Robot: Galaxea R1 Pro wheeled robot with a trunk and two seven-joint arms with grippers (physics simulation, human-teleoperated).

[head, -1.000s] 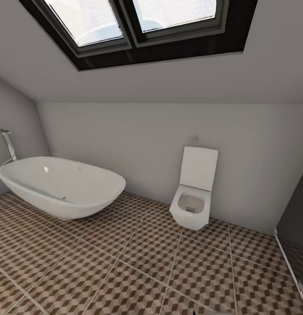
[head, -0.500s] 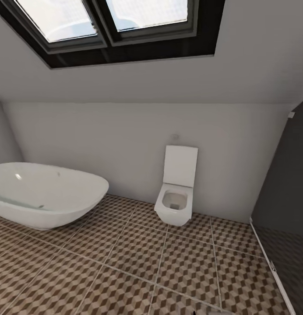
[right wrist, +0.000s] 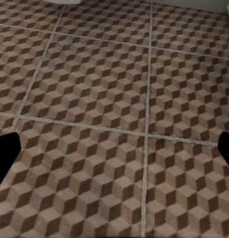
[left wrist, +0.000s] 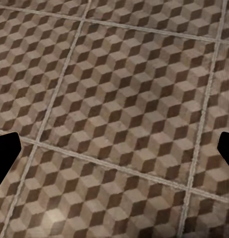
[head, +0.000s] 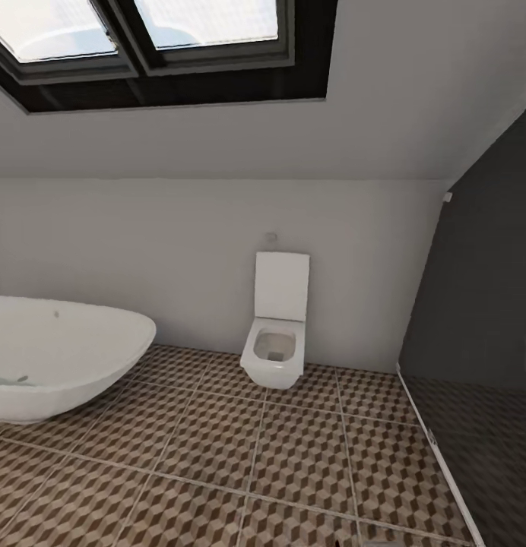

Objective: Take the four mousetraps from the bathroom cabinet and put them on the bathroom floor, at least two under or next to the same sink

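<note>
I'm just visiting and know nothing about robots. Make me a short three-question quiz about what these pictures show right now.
1. True or false: the toilet has its lid raised.
2. In the head view, what stands at the left on the bathroom floor? A) a bathtub B) a wooden cabinet C) a washing machine
3. Fill in: above the wall, the sloped ceiling holds a dark-framed ____.

Key
1. True: the lid stands upright against the wall.
2. A: the white oval bathtub.
3. Skylight.

Bonus fact: in each wrist view, the left tool and right tool have dark fingers wide apart at the picture's edges, with patterned tiles between them and nothing held.
</note>
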